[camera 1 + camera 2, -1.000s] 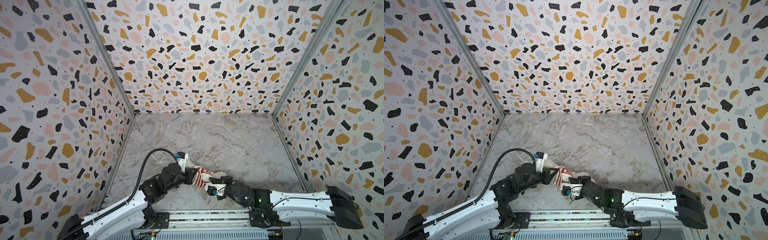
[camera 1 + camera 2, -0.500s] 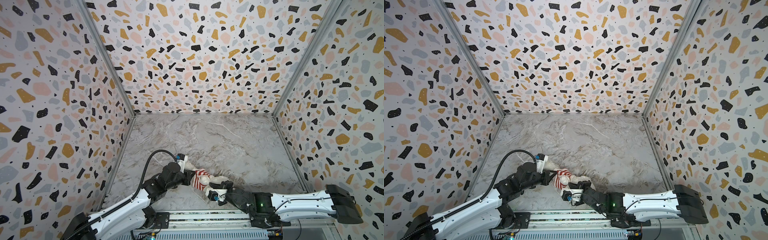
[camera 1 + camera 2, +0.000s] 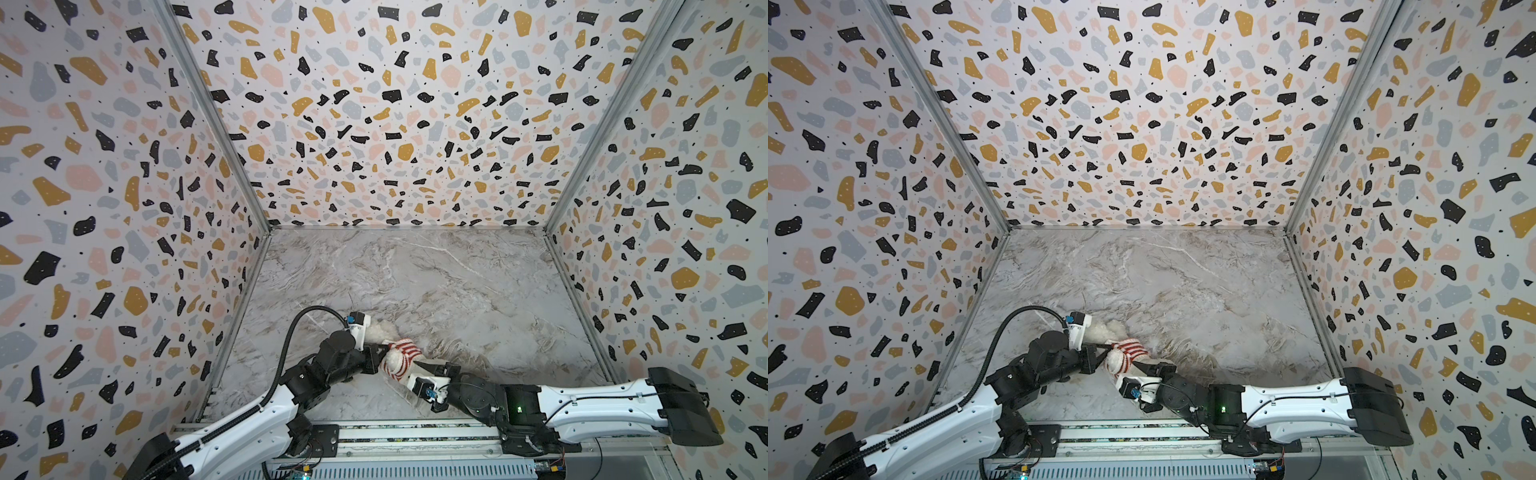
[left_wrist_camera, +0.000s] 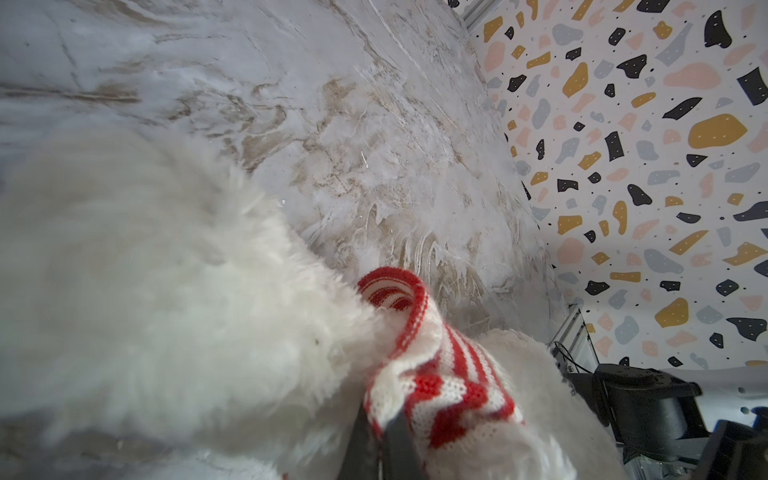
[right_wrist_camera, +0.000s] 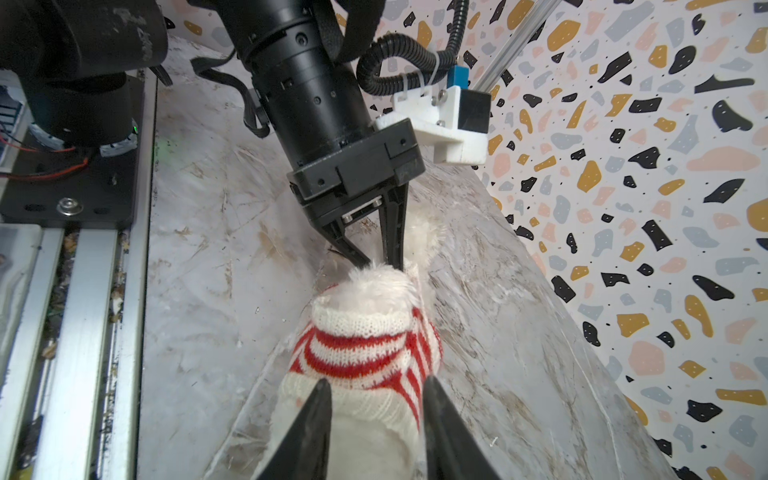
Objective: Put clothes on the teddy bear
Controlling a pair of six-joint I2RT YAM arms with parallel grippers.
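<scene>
While the left pincer (image 5: pixel 382 265) pinches the striped top (image 5: pixel 361 345) — teddy bear (image 4: pixel 145 270) lying on the table (image 3: pixel 415 282), top partly on — the right pincer (image 5: pixel 376 382) stands spread, straddling it.

The teddy bear (image 3: pixel 384 331) is small, white and very fluffy. It lies on its side on the floor, near 6 o'clock in both top views. A red-and-white striped top (image 3: pixel 402 358) is bunched around the bear's 5 o'clock end, and bare fur sticks out toward 11 o'clock.
</scene>
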